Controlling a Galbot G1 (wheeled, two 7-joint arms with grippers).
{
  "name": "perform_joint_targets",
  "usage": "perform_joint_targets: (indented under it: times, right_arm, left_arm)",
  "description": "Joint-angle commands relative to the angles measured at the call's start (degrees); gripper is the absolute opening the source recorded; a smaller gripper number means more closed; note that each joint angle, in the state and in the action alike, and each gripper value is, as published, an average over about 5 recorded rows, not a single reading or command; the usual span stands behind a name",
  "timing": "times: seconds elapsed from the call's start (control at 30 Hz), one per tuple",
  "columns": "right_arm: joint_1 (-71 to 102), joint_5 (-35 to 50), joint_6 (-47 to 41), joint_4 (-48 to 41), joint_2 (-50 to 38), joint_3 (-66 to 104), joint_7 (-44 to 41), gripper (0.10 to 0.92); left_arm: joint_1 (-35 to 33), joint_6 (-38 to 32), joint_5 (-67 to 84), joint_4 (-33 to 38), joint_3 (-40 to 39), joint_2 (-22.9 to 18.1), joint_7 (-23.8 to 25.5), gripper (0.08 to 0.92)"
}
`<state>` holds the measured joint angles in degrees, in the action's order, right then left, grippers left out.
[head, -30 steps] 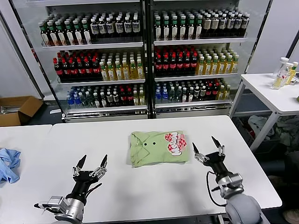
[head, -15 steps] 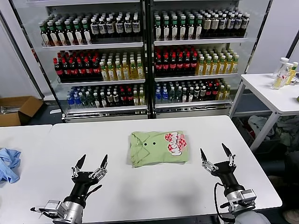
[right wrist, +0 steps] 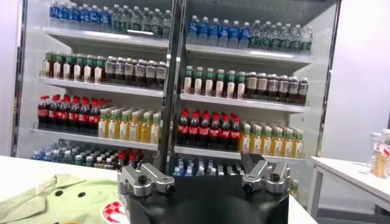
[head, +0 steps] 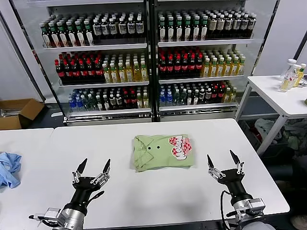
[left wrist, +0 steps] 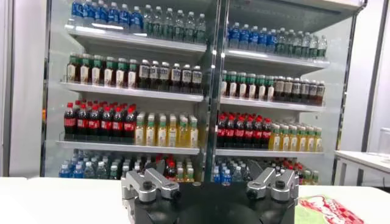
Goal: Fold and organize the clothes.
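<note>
I see the light green polo shirt folded into a soft, slightly rumpled rectangle at frame centre on the smooth white table, collar and dark buttons to the left, red-and-white print to the right. Left gripper at lower left, pointed black fingers spread wide, holding nothing. Right gripper at lower right, likewise wide open and empty. Crumpled light blue cloth at left edge
</note>
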<state>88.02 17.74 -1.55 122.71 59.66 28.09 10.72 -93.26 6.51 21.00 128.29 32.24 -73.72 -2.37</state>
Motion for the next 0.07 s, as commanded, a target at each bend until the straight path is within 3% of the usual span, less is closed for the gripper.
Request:
perform_joint_targets:
  times: [0.03, 0.07]
  right_arm:
    - [-0.20, -0.04, -1.25, 0.57, 0.13, -0.70, 1.55, 0.823]
    - [-0.30, -0.05, -1.39, 0.59, 0.14, -0.78, 1.62, 0.823]
  left_arm:
    - [0.45, 0.09, -0.36, -0.35, -0.23, -0.10, 0.18, 0.823]
    - [0.51, 0.11, -0.35, -0.40, -0.26, -0.14, 0.20, 0.823]
